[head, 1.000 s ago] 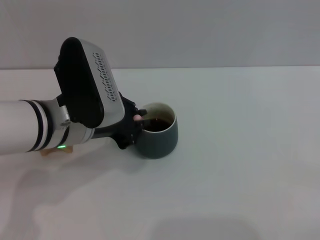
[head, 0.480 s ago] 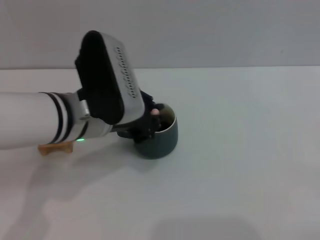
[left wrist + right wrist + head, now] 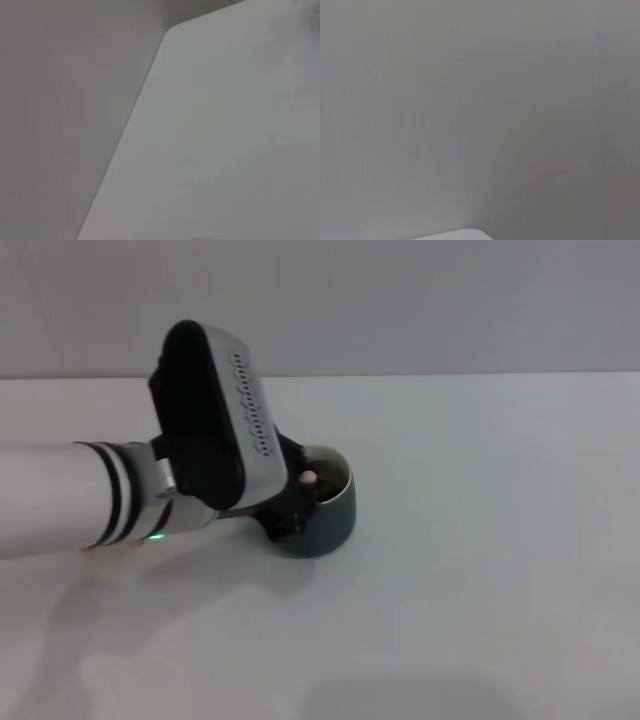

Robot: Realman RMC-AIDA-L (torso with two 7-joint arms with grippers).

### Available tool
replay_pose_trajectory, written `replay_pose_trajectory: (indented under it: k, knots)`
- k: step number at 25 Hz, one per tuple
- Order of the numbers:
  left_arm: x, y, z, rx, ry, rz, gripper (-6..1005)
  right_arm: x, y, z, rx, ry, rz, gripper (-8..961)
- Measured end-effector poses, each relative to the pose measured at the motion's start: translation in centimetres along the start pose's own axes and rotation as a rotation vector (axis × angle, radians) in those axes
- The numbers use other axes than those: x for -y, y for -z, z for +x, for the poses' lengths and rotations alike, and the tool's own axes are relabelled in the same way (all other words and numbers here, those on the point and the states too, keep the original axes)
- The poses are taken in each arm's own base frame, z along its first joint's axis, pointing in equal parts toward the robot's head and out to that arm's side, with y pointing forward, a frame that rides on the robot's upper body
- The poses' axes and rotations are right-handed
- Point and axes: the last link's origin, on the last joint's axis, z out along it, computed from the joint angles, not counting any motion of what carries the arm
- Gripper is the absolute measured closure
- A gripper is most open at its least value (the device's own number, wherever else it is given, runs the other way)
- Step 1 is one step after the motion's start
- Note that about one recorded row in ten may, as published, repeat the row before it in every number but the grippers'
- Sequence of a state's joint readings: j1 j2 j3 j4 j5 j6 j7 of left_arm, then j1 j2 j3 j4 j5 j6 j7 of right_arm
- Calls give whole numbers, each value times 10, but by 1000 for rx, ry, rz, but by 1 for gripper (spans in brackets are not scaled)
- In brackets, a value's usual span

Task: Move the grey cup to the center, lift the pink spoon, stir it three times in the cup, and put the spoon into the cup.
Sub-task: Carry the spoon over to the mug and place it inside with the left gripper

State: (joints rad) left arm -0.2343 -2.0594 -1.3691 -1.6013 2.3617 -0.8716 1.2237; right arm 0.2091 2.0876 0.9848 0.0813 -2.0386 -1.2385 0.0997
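Note:
The grey cup stands on the white table near the middle, partly hidden by my left arm. Its pale inside and a little dark liquid show at the rim. My left gripper is at the cup's left rim, reaching over the opening. It is shut on the pink spoon. Only the spoon's pink handle end shows between the black fingers, and its bowl is hidden inside the cup. The right gripper is out of view.
The white table stretches wide to the right and front of the cup. My left forearm lies across the left side. The left wrist view shows only the table top and its edge, and the right wrist view shows mostly wall.
My left wrist has swung right and turned over the cup. The spoon's pink end moved from the left rim to above the opening. The small wooden block at the left is now covered by the arm.

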Motion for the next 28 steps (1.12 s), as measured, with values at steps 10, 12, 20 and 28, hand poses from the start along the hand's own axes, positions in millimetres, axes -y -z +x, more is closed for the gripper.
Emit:
replay_pose_trajectory:
  k: [10,12,20,28]
  knots:
    - [14,11,-19,36,48,50,853,-2,-1,-1,2,3,-10,954]
    - [16,10,-15,29,40,51,853,-2,-1,-1,3,3,-10,954]
    - [5,-3,8,-14,-24,3,853,0,1,0,2,-1,-8,954]
    - [1,0,1,3,-18,4,852,-2,-1,-1,4,-3,-11,954]
